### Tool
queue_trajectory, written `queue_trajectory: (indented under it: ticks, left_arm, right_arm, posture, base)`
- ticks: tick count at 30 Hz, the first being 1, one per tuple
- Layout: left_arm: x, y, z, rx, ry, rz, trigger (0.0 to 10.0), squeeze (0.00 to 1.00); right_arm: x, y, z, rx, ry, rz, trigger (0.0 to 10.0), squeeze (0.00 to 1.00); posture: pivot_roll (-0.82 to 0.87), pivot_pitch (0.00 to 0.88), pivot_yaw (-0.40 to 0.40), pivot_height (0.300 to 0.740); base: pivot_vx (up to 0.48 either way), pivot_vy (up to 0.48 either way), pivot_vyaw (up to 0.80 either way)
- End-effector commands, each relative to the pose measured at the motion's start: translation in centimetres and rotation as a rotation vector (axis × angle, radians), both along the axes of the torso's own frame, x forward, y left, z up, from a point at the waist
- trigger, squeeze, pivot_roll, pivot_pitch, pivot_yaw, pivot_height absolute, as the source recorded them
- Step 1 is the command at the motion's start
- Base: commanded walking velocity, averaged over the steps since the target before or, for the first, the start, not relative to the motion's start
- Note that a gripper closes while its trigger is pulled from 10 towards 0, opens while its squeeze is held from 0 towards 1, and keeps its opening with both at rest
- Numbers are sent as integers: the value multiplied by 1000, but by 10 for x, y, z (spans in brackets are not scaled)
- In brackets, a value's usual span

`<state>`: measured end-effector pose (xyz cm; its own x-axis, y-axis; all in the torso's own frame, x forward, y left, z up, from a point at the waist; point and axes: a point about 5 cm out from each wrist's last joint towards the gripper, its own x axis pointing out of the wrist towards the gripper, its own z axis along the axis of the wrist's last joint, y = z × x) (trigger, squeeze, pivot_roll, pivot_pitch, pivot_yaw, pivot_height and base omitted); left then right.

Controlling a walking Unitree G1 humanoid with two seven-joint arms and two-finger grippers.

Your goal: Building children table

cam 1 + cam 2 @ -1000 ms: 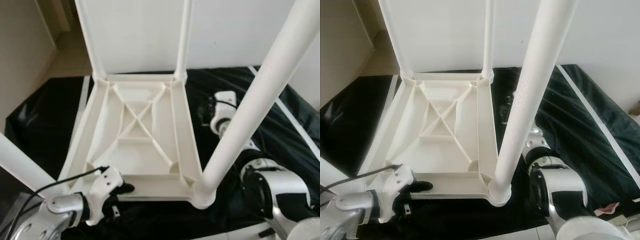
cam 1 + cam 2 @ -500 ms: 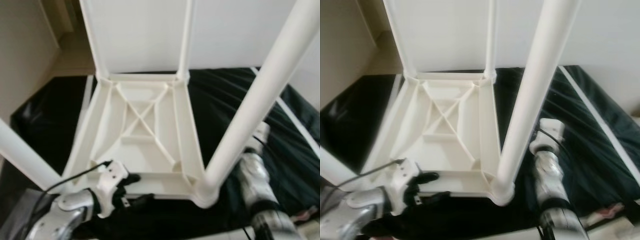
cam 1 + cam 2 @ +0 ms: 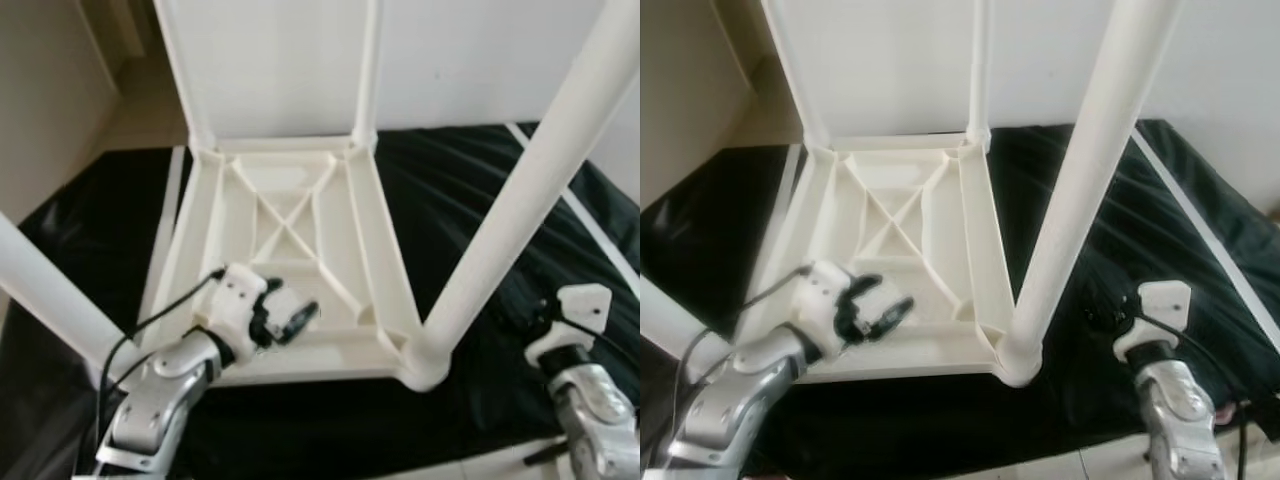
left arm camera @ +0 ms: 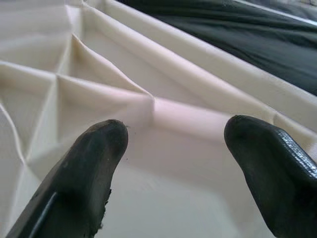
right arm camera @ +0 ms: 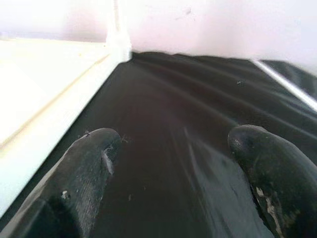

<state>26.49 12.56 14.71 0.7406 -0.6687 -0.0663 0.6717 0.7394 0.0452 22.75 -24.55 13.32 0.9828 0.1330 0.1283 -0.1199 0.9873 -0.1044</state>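
L gripper (image 3: 878,312) hovers over the near end of the white plastic children's table (image 3: 300,180), fingers spread wide, nothing held. L wrist view: black rubbery fingertips (image 4: 94,163) point into a ribbed pocket of the underside, close to the plastic; can't tell if touching.

R gripper (image 5: 173,163) is wide open too, holding nothing, low over the black crinkled plastic sheet (image 3: 1160,230), just right of the table's side rail. The eye views show only its white wrist mount (image 3: 578,312); the fingers are hidden there.

Table lies upside down on the sheet, underside up, long axis running from the robot toward the white wall (image 3: 470,60). Moulded matte plastic: raised rim, X-shaped ribs in the middle, small gussets at the corners. Round tube legs stick up from the corners:
- near-right leg (image 3: 520,200): thick, smooth, cut off at frame top
- near-left leg (image 3: 45,300): base behind the L arm
- two far legs (image 3: 370,70): thin w/ distance, tops cut off

Sheet is glossy, wrinkled, w/ a pale strip (image 3: 1200,230) along the right side. Beige floor (image 3: 140,110) beyond the far-left corner.
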Motion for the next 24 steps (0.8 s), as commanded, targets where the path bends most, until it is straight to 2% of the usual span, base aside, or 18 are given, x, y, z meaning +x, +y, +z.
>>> queue_trajectory:
  ticks: [1, 2, 3, 9, 10, 11, 14, 15, 17, 20, 24]
  left_arm:
    - [2, 2, -1, -11, 7, 20, 10000, 0]
    - [2, 2, -1, -11, 7, 20, 10000, 0]
    - [2, 0, 1, -20, 0, 1, 10000, 0]
    - [-1, -8, 5, -21, -8, -85, 10000, 0]
    - [-2, -9, 6, -18, -11, -108, 10000, 0]
    - [-1, -10, 7, 12, -47, -110, 10000, 0]
    - [3, -11, 6, 42, -69, -87, 10000, 0]
    - [7, -12, 4, 26, -40, -86, 10000, 0]
    - [10, -14, 4, 12, -17, -87, 10000, 0]
    - [12, -18, 7, 17, -31, -110, 10000, 0]
    - [14, -28, 13, 36, -82, -161, 10000, 0]
  right_arm:
    - [-6, 4, 1, 8, 31, 38, 10000, 298]
    - [-6, 4, 1, 8, 31, 38, 10000, 298]
    - [-12, 6, 2, 11, 49, 78, 10000, 1000]
    - [-24, 10, 7, -11, 124, 221, 10000, 1000]
    - [-29, 10, 7, -12, 157, 274, 10000, 0]
    - [-37, 10, 6, -43, 228, 371, 10000, 0]
    - [-39, 8, 6, -64, 258, 411, 10000, 0]
    - [-43, 11, 8, -74, 283, 473, 10000, 0]
    - [-45, 13, 8, -80, 302, 518, 10000, 0]
    - [-50, 16, 11, -90, 351, 616, 10000, 0]
    - [-44, 20, 14, -108, 361, 704, 10000, 0]
  posture:
    - [-54, 58, -1, 740]
    - [-54, 58, -1, 740]
    - [-59, 54, 2, 740]
    - [-61, 52, 5, 740]
    - [-64, 51, 4, 740]
    - [-62, 50, 3, 740]
    - [-62, 49, 3, 740]
    - [-59, 46, 2, 740]
    - [-55, 47, -1, 740]
    - [-51, 44, -2, 740]
    - [-33, 35, -4, 740]
  base:
    - [0, 0, 0]
    - [0, 0, 0]
    - [0, 0, 0]
    - [0, 0, 0]
    - [0, 0, 0]
    - [0, 0, 0]
    - [0, 0, 0]
    - [0, 0, 0]
    - [0, 0, 0]
    - [0, 0, 0]
    - [0, 0, 0]
